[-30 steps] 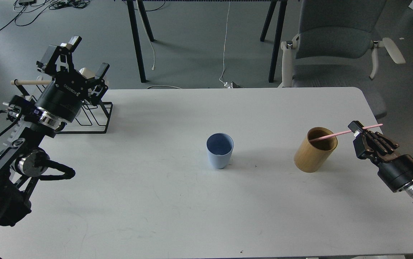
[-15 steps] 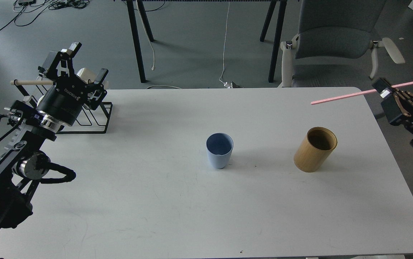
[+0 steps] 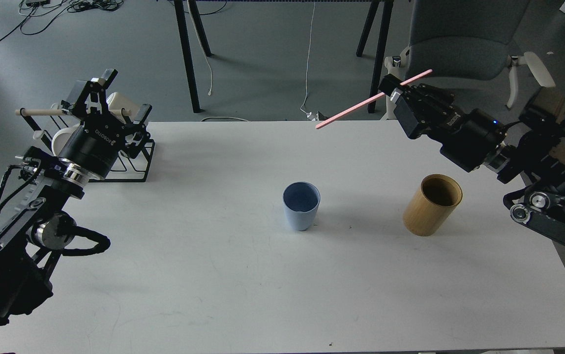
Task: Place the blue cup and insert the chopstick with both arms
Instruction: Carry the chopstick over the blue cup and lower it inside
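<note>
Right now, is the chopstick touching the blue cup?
Apart. The head view shows the chopstick held up in the right hand, its free tip over the table's far edge, with bare tabletop between it and the blue cup.

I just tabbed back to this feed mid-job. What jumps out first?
The right gripper, raised over the table's far right edge, is shut on a pink chopstick that slants down-left toward the middle. Below it the blue cup stands upright and empty at the table's centre, with a bamboo cylinder to its right. The left gripper hangs open by the wire rack at the far left corner.
</note>
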`<state>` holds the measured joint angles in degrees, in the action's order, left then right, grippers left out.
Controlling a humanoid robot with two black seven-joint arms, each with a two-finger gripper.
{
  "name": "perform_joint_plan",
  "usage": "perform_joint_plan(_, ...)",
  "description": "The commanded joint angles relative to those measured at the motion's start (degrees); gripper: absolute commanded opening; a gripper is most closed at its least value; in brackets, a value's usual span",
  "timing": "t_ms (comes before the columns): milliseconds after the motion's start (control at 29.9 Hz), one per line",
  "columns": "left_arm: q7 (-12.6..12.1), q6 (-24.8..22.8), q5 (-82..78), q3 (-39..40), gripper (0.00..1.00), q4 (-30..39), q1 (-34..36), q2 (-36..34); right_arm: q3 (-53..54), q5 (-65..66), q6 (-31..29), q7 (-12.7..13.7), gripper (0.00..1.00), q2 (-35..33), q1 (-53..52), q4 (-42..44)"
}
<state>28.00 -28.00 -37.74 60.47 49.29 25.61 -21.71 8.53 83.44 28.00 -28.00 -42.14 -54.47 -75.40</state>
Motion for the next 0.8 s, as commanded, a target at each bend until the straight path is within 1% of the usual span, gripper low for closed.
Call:
perform_joint_plan(0, 0.0, 0.0, 0.0, 0.0, 0.97, -0.2, 0.1, 0.0, -7.1, 0.3, 0.0, 0.0, 0.0, 1.8, -5.8, 2.5)
perform_joint_plan(67, 0.0, 0.0, -0.1, 0.0, 0.97, -0.4, 0.0, 0.0, -7.8, 1.2, 0.0, 0.0, 0.0, 2.8, -6.6, 3.1)
perform_joint_plan(267, 0.0, 0.0, 0.0, 0.0, 0.98, -1.4, 0.0, 0.1, -12.8, 4.7, 0.0, 0.0, 0.0, 2.9, -10.3, 2.8)
perform_joint_plan(468, 0.0, 0.0, 0.0, 0.0, 0.98, -1.4, 0.0, 0.1, -16.4, 6.1, 0.0, 0.0, 0.0, 1.2, -11.0, 0.8)
perform_joint_plan(568, 0.0, 0.0, 0.0, 0.0, 0.98, -1.4, 0.0, 0.1, -16.8, 6.3, 0.0, 0.0, 0.0, -0.8, -10.9, -1.1)
perform_joint_plan(768, 0.0, 0.0, 0.0, 0.0, 0.98, -1.4, 0.1, 0.1, -17.1, 6.5, 0.0, 0.0, 0.0, -0.9, -10.2, -1.5)
